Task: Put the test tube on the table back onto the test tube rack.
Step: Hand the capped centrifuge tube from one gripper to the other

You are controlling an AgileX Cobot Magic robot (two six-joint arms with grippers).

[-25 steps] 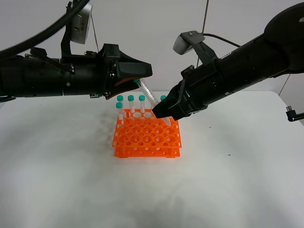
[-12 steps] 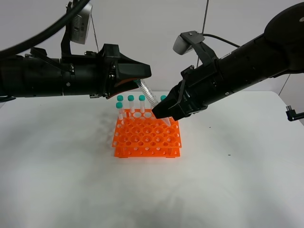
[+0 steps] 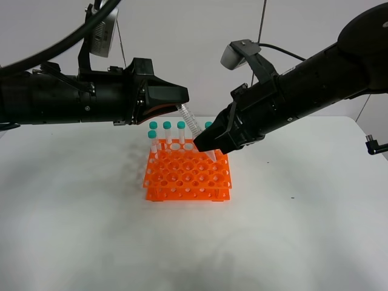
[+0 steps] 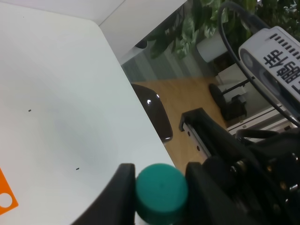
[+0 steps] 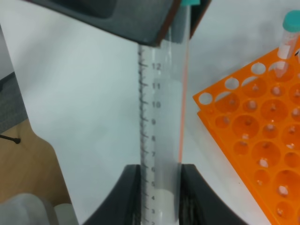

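The white bench [image 3: 73, 236] fills the lower part of the high view. Two black arms reach in above it. The left arm [image 3: 66, 100] comes in level from its side, and the right arm [image 3: 303, 76] slopes down from the other side.

The orange test tube rack [image 3: 188, 177] stands on the bench between and below the two arms. It is also seen in the right wrist view [image 5: 253, 126]. Its two tiers are pierced with round holes. The standing tubes [image 3: 181, 132], upright with teal caps, mostly occupy its far row, and the right wrist view catches one of them [image 5: 287, 33].

The test tube [image 3: 191, 126] is off the bench, in the air above the back of the rack. It is tilted, with its capped end up toward the left arm and its tip down toward the rack's far right corner. Whether the tip has entered a hole cannot be told.

Both arms have hold of the tube. The left jaws are clenched on its upper end, and the left wrist view shows the teal cap [image 4: 161, 192] pinched between the two black fingers [image 4: 117, 197]. The right jaws grasp the clear barrel [image 5: 161, 117] lower down, a finger [image 5: 131, 187] pressed to each side. Printed graduations run along the barrel.
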